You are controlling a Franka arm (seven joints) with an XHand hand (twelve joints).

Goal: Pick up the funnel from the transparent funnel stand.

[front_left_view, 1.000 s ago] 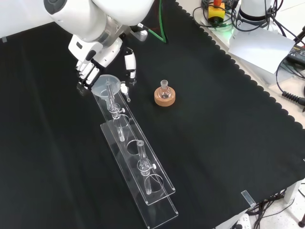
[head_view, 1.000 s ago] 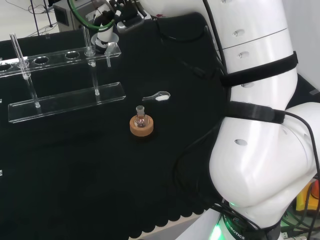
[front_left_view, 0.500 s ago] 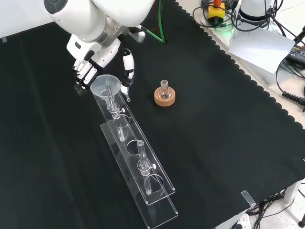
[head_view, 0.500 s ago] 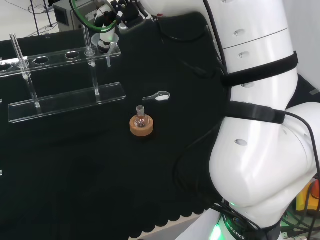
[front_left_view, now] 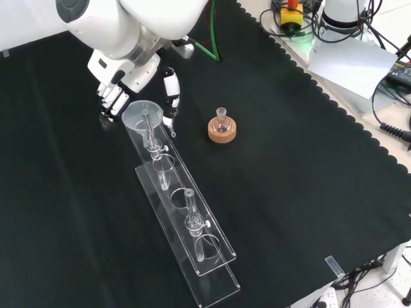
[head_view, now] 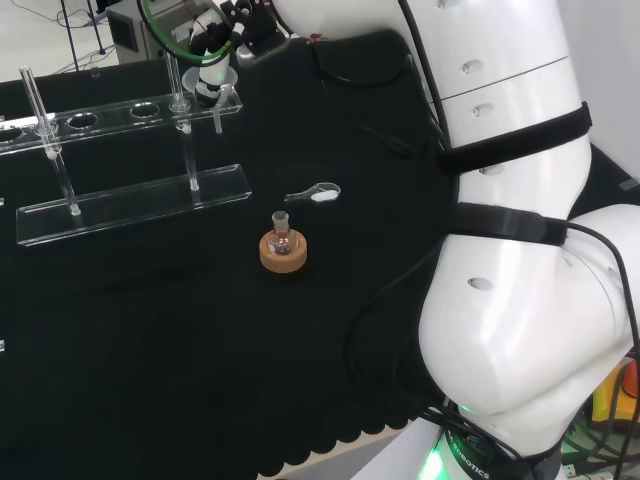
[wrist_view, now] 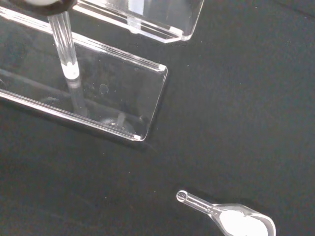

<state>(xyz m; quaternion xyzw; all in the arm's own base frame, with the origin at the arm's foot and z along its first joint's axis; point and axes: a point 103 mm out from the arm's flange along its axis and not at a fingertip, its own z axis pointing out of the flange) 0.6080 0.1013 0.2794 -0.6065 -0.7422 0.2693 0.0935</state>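
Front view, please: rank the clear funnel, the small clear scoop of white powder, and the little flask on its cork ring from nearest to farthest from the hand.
1. Clear funnel: at the stand's upper end, right by the hand.
2. Small clear scoop of white powder: just right of the funnel, on the cloth.
3. Little flask on its cork ring: farther right, standing alone.

The head view looked over the arm from behind; the front view faced it from above. Both shared the clear rack [head_view: 130, 150] [front_left_view: 183, 212]; the wrist view sat close over the rack's base.
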